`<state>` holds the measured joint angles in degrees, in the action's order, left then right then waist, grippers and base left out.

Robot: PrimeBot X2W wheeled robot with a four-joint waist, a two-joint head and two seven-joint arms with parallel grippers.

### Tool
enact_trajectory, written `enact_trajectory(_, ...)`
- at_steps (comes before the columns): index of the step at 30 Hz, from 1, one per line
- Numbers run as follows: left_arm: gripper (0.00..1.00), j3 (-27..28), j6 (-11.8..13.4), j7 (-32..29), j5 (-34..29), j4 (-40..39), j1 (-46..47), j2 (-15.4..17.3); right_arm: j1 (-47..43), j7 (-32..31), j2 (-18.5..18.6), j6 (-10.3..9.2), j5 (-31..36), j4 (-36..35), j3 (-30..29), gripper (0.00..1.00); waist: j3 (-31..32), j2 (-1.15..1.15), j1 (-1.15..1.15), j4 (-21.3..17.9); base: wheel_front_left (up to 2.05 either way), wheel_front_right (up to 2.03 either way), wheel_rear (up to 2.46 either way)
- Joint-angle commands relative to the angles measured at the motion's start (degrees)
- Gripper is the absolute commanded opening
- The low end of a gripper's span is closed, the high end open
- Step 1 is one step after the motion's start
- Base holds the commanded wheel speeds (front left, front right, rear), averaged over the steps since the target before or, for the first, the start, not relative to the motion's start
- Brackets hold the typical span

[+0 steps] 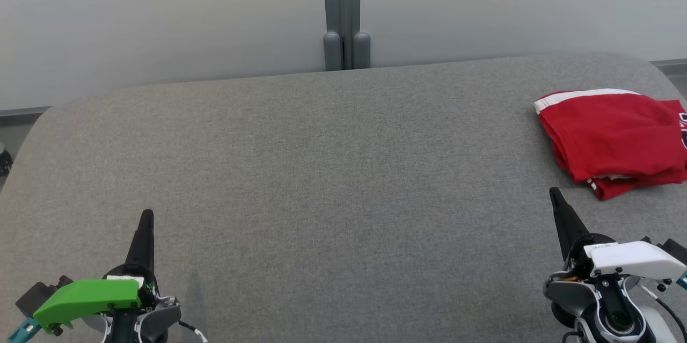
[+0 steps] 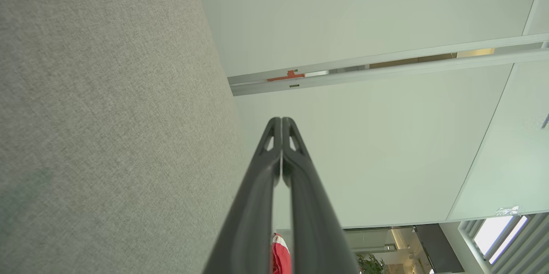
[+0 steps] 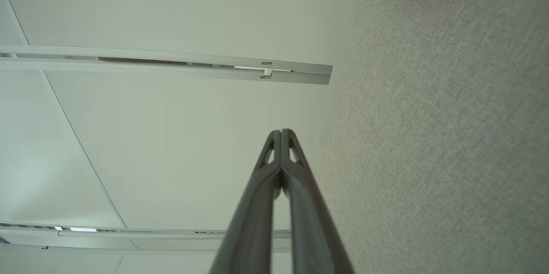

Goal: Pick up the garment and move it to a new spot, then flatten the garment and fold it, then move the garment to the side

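Across the grey woven-cloth counter [image 1: 333, 160], round-cornered, one red garment [image 1: 612, 139] with a white band lies folded at the counter's far right. The head view gives most of its bulk, the wrist views red slivers. Over the counter's near side, two tapering dark grippers, left gripper [image 1: 146, 215] and right gripper [image 1: 553, 192], are pressed together, holding nothing.

At lower left the left hand [image 1: 146, 217]: dark tapered fingers [image 1: 143, 249], bright green cover [image 1: 88, 296], teal plug [image 1: 21, 328]; at lower right the right hand [image 1: 555, 194]: white cover [image 1: 633, 258], thin black cables [image 1: 673, 313]
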<state>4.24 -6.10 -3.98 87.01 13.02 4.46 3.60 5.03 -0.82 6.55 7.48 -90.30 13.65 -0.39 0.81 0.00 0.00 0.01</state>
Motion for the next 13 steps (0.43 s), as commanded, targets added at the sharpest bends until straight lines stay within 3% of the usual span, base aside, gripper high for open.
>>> enact_trajectory(1,0.00,0.4,-0.5,-0.3,1.4,-0.1,1.4,0.4,0.9,-0.3,0.3,0.03,-1.3,0.1,-0.2,0.00,-0.1,0.00,0.00,0.0,0.00,0.00,0.00)
enact_trajectory(13,0.00,1.1,-0.7,-1.4,5.9,0.4,2.4,0.5,1.6,-1.4,0.5,0.02,-6.2,0.4,-0.7,0.00,-0.7,0.00,0.00,0.0,0.00,0.00,0.00)
